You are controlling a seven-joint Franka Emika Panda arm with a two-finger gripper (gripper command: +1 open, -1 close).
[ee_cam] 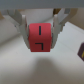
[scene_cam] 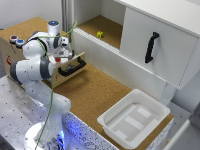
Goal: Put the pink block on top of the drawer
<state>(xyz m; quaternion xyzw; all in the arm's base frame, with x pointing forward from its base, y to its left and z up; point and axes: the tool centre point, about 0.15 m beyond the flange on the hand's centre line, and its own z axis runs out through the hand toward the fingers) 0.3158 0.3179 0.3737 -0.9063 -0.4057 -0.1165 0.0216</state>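
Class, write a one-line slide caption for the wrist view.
Gripper holding the pink block between its fingers.

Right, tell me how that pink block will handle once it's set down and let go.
The pink block, held between the fingers, has flat faces and square edges, so it will probably sit still rather than roll. It shows no squashing in the grip, so it is likely stiff. It looks small beside the fingers, so probably light and easily nudged.

A robotics lab: arm [scene_cam: 37,70] bolted to perforated metal bench [scene_cam: 12,112].
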